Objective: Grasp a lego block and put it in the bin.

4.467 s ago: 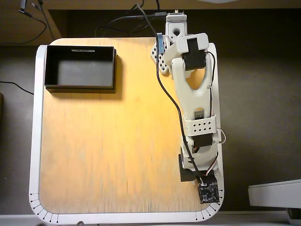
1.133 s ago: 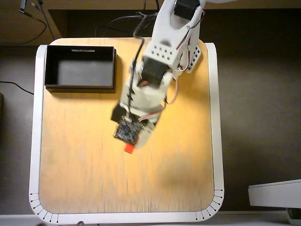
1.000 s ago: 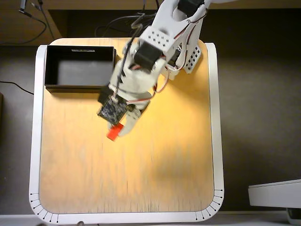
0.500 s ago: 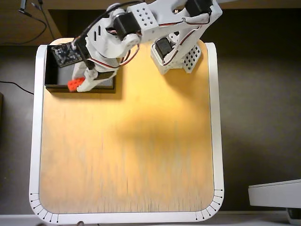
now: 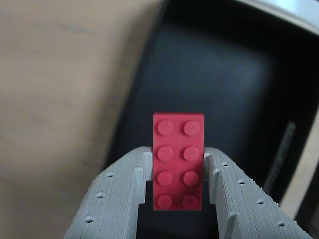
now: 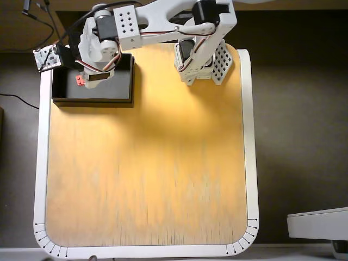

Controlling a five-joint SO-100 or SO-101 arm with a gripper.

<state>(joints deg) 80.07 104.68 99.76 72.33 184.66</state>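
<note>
Pale wooden worktop (image 6: pixel 147 163) is seen bare in the overhead view, with the black bin (image 6: pixel 122 92) set at its far left corner. Over the bin's dark floor the hand (image 5: pixel 178 164) is held, and the red lego block (image 5: pixel 178 160) is pinched between its grey fingers (image 5: pixel 124 194), studs facing the wrist camera.

No readable text, label, brand or number appears in either view

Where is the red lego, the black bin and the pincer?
lego block (image 5: pixel 178 159), wrist view, on its studded top.
bin (image 6: pixel 117 81), overhead view, on its bare floor.
pincer (image 5: pixel 178 172), wrist view, midway between its fingertips.
</note>
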